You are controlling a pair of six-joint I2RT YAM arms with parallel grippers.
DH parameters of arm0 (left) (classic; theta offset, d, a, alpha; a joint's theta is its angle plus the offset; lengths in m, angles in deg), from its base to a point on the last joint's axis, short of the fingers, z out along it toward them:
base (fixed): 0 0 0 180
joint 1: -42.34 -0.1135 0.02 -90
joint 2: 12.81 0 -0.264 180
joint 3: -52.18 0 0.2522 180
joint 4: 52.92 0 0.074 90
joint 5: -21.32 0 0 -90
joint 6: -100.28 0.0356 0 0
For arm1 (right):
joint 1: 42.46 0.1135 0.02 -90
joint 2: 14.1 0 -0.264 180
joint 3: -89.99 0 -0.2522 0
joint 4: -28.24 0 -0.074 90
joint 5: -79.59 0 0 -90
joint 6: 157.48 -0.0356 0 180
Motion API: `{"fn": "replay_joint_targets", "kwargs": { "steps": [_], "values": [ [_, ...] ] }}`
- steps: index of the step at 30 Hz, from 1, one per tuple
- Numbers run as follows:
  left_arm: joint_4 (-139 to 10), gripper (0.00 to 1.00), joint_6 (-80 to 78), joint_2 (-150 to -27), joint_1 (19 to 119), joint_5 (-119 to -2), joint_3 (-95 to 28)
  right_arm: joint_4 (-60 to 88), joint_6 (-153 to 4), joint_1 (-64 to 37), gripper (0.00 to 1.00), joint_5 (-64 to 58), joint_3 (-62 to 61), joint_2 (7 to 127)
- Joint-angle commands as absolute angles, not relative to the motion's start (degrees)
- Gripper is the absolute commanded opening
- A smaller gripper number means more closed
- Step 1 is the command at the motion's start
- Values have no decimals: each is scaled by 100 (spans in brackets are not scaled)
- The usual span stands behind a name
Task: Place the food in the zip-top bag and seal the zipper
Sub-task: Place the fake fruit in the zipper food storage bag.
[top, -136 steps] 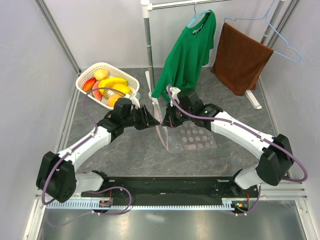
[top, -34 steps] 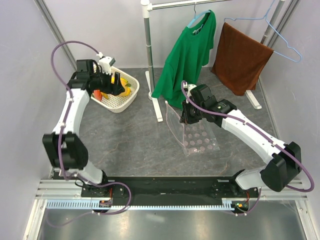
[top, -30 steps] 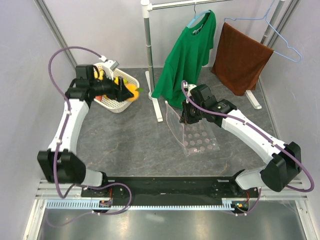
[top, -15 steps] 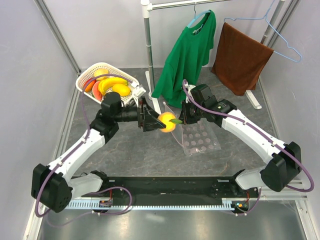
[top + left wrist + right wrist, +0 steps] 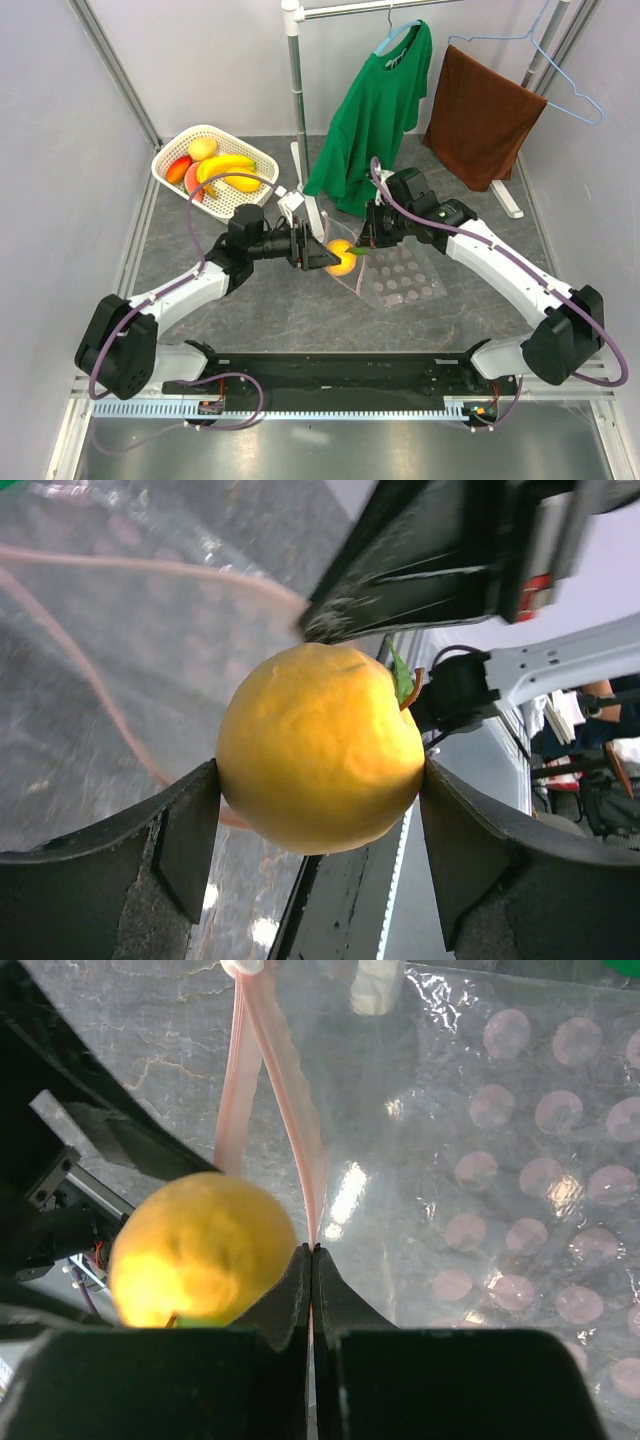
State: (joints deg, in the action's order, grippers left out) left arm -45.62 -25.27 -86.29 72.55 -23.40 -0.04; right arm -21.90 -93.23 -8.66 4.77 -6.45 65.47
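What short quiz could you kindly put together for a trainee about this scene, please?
1. True or false: the right gripper is shut on the pinkish zipper strip of the clear dotted plastic bag.
2. What does the left gripper hold?
A) a yellow banana bunch
B) a round yellow-orange toy fruit
C) a green shirt
3. In a few words: where do the other toy fruits lie?

Key
1. True.
2. B.
3. In the white lattice basket at the far left of the table.
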Motion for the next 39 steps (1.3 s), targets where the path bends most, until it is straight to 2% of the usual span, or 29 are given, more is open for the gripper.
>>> {"fn": "replay_joint_targets", "kwargs": {
  "steps": [1, 4, 9, 11, 13, 14, 23, 25, 27, 29, 30, 33, 35, 36, 39],
  "values": [
    [-5676, 24, -2146, -8637, 7169, -3164, -226, -1963, -9402, -906, 0, 585, -664, 6219],
    [-7136, 29, -1680, -8979, 7178, -3816, -929, -1910, -9428, -915, 0, 733, -655, 6175],
    [-7888, 43, -1556, -9156, 7379, -4117, -1808, -1612, -9603, -906, 0, 1252, -786, 6122],
    [-8160, 60, -1329, -9104, 7520, -4143, -2107, -1550, -9630, -906, 0, 1419, -813, 6105],
    [-8267, 73, -1091, -8946, 7556, -4056, -2240, -1541, -9604, -906, 0, 1402, -778, 6079],
    [-8398, 76, -864, -8711, 7547, -4012, -2266, -1558, -9587, -906, 0, 1359, -761, 6026],
    [-9383, 89, -106, -7654, 7389, -4231, -2407, -1980, -9358, -915, 0, 954, -435, 5920],
    [-9428, 95, -132, -7601, 7363, -4205, -2416, -1989, -9375, -906, 0, 998, -444, 5911],
    [-9393, 97, -184, -7618, 7354, -4126, -2407, -1936, -9445, -906, 0, 1068, -505, 5911],
    [-9165, 88, -281, -7610, 7345, -3872, -2311, -1797, -9524, -906, 0, 1296, -567, 5929],
    [-9068, 76, -334, -7627, 7354, -3662, -2276, -1743, -9577, -915, 0, 1366, -602, 5938],
    [-8699, 61, -597, -7706, 7345, -3362, -2196, -1708, -9595, -906, 0, 1367, -602, 5999],
    [-8663, 64, -659, -7837, 7345, -3370, -2126, -1734, -9543, -906, 0, 1218, -602, 6026],
    [-8689, 74, -642, -7890, 7345, -3318, -2100, -1743, -9464, -906, 0, 1183, -611, 6026],
    [-8698, 82, -607, -7891, 7328, -3317, -1951, -1787, -9385, -915, 0, 1121, -646, 6008]
  ]
}}
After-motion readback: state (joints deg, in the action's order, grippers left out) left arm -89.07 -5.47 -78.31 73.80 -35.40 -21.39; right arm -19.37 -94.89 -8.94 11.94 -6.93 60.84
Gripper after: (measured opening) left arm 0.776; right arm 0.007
